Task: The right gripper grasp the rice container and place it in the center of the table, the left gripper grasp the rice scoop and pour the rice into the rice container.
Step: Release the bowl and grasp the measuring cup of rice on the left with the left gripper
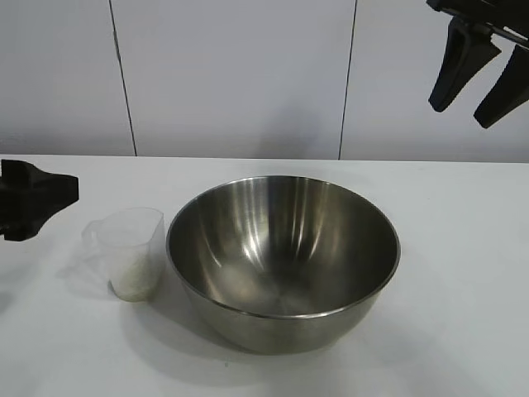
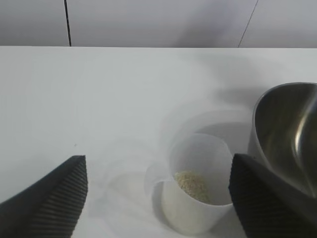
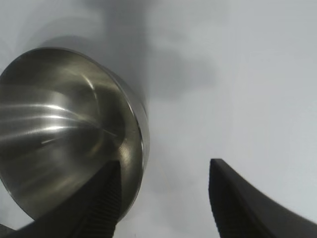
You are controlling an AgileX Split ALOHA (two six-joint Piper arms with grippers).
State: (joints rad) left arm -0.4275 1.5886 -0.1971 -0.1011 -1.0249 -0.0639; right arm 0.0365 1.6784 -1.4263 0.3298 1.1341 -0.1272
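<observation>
Rice container [image 1: 283,260] upright near the middle of the white worktop [image 1: 463,273], empty inside. Rice scoop [image 1: 131,252] upright just beside the container's left side, with rice [image 2: 193,185] at its bottom. Left gripper [image 2: 157,198] spread wide, raised beside the scoop, holding nothing. Right gripper [image 1: 478,78] raised well above the container's right side, fingers apart, empty.
</observation>
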